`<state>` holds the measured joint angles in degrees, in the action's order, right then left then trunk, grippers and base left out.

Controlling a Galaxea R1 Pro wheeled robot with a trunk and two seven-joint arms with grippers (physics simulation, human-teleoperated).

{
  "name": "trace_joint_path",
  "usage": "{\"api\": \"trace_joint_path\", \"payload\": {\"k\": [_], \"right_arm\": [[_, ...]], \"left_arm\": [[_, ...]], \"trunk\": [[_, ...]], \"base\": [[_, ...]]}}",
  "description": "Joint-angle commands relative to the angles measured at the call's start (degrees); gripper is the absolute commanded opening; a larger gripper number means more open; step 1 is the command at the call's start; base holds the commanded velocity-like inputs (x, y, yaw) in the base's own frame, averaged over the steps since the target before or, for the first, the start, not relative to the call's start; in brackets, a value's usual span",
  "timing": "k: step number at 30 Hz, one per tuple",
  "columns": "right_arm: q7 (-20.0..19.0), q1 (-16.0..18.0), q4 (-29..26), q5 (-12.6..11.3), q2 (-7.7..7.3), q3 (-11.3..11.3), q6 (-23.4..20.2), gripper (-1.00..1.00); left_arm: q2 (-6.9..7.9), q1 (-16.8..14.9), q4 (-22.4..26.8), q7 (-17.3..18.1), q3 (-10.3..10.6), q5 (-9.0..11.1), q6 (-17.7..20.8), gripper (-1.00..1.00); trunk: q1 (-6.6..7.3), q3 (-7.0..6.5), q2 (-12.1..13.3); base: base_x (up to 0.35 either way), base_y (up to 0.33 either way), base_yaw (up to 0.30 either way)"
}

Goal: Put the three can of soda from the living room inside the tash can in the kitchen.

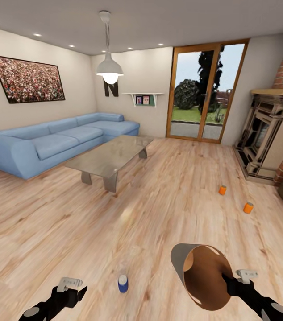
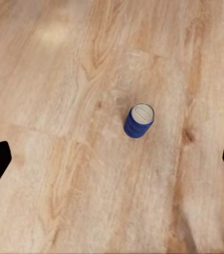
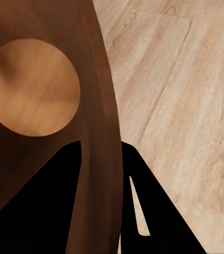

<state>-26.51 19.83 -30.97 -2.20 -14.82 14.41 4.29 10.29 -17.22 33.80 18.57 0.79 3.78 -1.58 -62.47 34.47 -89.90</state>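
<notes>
Blue and small, one soda can (image 1: 122, 283) stands upright on the pale wood floor (image 1: 159, 214) at the near edge of the scene, just right of the left gripper (image 1: 72, 292), whose fingers are spread wide and empty; from the left wrist the same can (image 2: 139, 121) sits between the two dark fingertips, its grey top with the oval tab facing up. Two orange cans (image 1: 222, 190) and (image 1: 248, 207) stand apart from each other further off to the right, near the brick fireplace (image 1: 271, 133). The right gripper (image 1: 230, 285) is clamped on the rim of the trash can (image 1: 201, 276), holding the bin tilted so its copper-brown inside faces the head camera; in the right wrist view the fingers (image 3: 98, 201) straddle the thin wall (image 3: 98, 106), with the bin's round bottom visible down inside. These cans look like thin, smooth metal cylinders, probably light, stiff enough for a firm pinch yet slippery and apt to tip or roll if nudged off centre. I would take the blue one across its middle, jaws on opposite sides of the curved wall. Beyond lie a glass-topped coffee table (image 1: 110, 156) and a soft blue corner sofa (image 1: 56, 140), smooth and matte.
</notes>
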Motion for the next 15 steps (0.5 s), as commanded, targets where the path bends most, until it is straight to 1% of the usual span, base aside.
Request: {"api": "trace_joint_path", "payload": {"k": [1, 3, 9, 14, 15], "right_arm": [[-0.27, 0.03, -0.12, -0.49, -0.09, 0.07, -0.06, -1.00], [-0.23, 0.03, -0.18, -0.51, -0.40, 0.09, -0.27, -1.00], [-0.22, 0.03, -0.35, -0.52, -0.53, 0.10, -0.33, -1.00], [-0.02, 0.03, -0.57, -0.52, -0.56, 0.10, -0.31, -1.00], [0.01, 0.03, -0.61, -0.52, -0.56, 0.10, -0.32, -1.00]], "left_arm": [[0.00, 0.00, -0.02, -0.01, 0.00, -0.02, -0.01, 1.00], [-0.01, -0.02, -0.69, -0.02, 0.05, -0.12, -0.01, 1.00], [-0.35, -0.08, -1.82, -0.25, 0.03, -0.17, 0.01, 1.00], [-1.57, -0.19, -1.99, -0.32, 0.20, -0.24, 0.72, 1.00], [-2.17, -0.27, -1.99, -0.31, 0.60, -0.47, 1.37, 1.00]], "trunk": [[0.00, -0.04, 0.00], [0.00, -0.12, 0.00], [0.00, -0.34, 0.00], [0.00, -0.53, 0.00], [0.00, -0.57, 0.00]], "base": [[0.286, 0.000, -0.242], [0.285, 0.000, -0.242], [0.289, 0.000, -0.242], [0.306, 0.000, -0.242], [0.314, 0.000, -0.242]]}}
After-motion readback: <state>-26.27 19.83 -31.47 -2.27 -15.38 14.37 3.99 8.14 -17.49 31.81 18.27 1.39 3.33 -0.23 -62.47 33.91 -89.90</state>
